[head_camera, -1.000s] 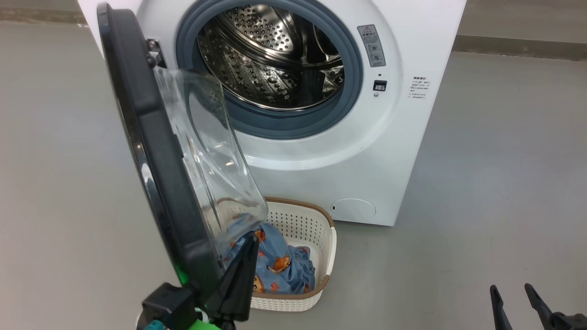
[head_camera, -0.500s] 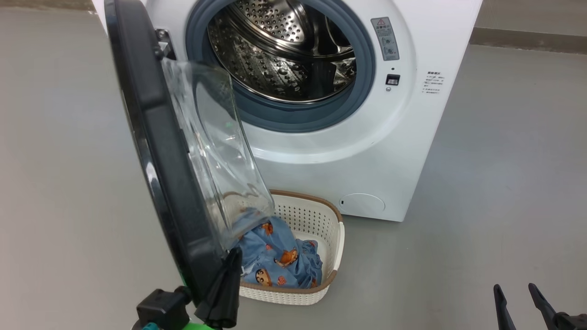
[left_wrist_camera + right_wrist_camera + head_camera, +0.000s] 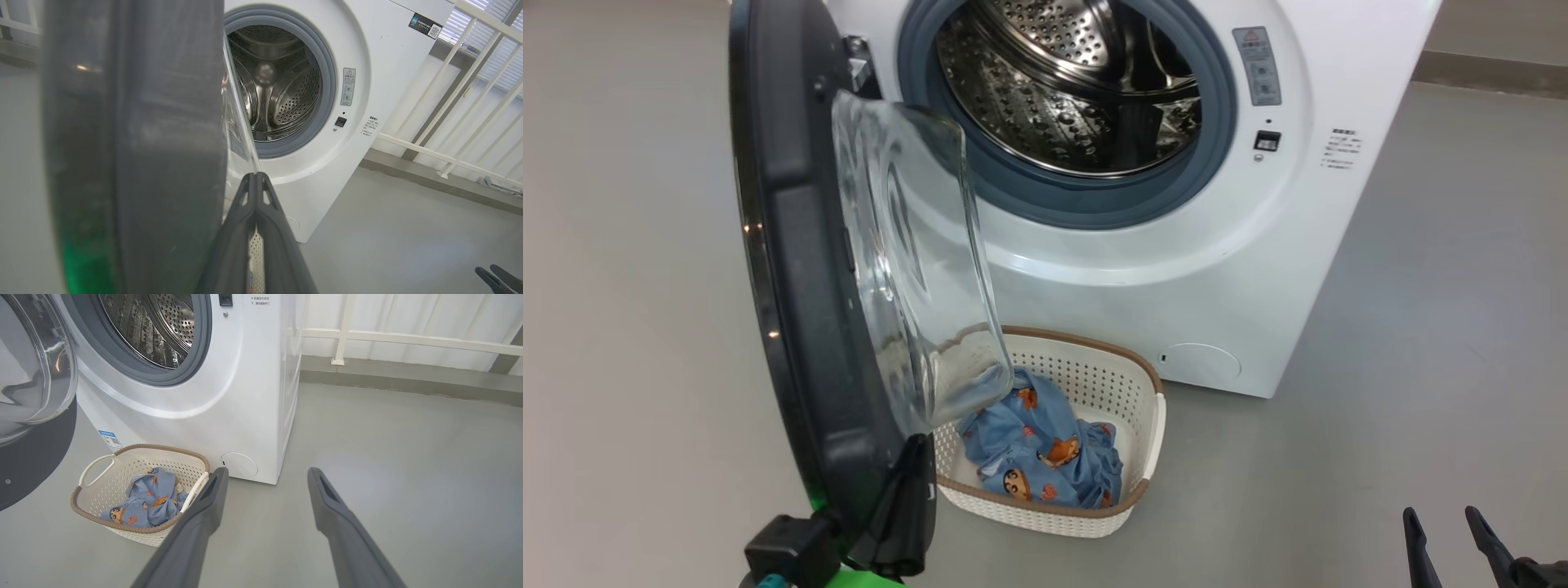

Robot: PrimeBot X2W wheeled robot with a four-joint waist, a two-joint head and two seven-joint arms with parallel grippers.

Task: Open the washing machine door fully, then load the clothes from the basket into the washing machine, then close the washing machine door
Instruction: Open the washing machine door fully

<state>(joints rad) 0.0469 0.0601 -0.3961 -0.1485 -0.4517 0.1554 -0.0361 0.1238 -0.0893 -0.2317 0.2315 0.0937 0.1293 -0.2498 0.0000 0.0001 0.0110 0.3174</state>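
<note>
The white washing machine [image 3: 1176,286] stands with its steel drum [image 3: 1078,82] exposed. Its black washing machine door [image 3: 792,245] hangs open on the left, edge-on to me, the clear glass bowl bulging toward the machine. My left gripper [image 3: 920,441] is shut, empty, its fingers lying along the door's inner lower rim; in the left wrist view its tip [image 3: 255,175] points at the glass. On the floor under the door sits the basket [image 3: 1152,392] holding the blue printed clothes [image 3: 1045,449]. My right gripper [image 3: 1440,513] stands open and empty, low on the right, apart from the basket [image 3: 163,448].
Grey floor spreads out to the right of the machine. A white railing [image 3: 408,339] above a low kerb runs behind and to the right. The open door overhangs the basket's left part.
The head view has shifted, so everything sits further right. Relative to the machine, the door has swung a little wider, with my left gripper following along its inner side. The right gripper has moved slightly nearer the machine.
</note>
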